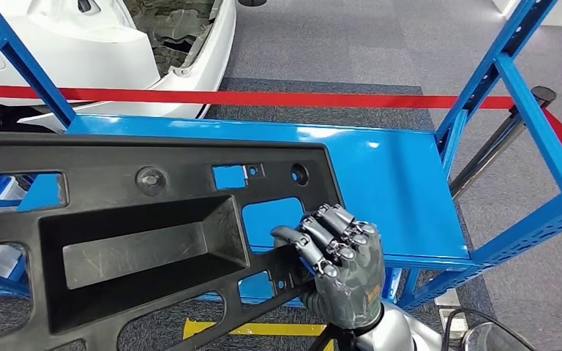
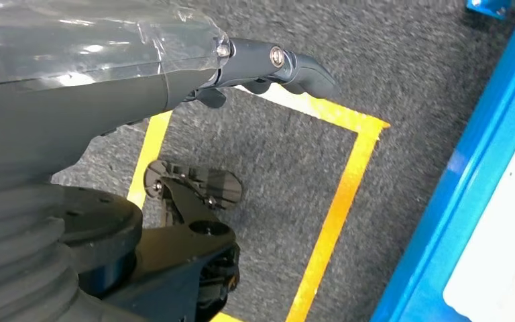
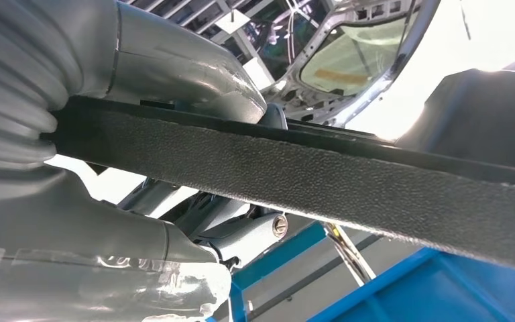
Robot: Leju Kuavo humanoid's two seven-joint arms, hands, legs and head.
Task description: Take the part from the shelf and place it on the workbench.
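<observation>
Right hand: right hand grips the near right edge of the black part; fingers curl over the top face, thumb toward the part's middle. In the right wrist view the rim of the part runs straight through the hand, clamped between thumb and fingers.
Left hand: left hand hangs low over the carpet beside a yellow floor marking. Nothing lies in it; its fingers are partly hidden, but they are spread, not curled.
Part location: large flat black moulding with a deep rectangular recess and several cut-outs, reaching well away from the right hand toward the robot's left. It lies over the blue shelf; whether it rests on the deck or is lifted clear cannot be told.
Beyond the hand: bare blue deck, then a red tape and a white car body. Shelf upright stands to the hand's right.
Stage, as judged: pick-up from the shelf; transfer to the workbench not yet done.
Risk 1: one-sided hold on a long part. Its far end could sag or twist, levering the rim out of the fingers.
Risk 2: the unsupported end may catch a shelf upright or frame when withdrawn, dragging the part loose.
Risk 3: thin rim, shallow purchase; a quick swing could cause slip.
</observation>
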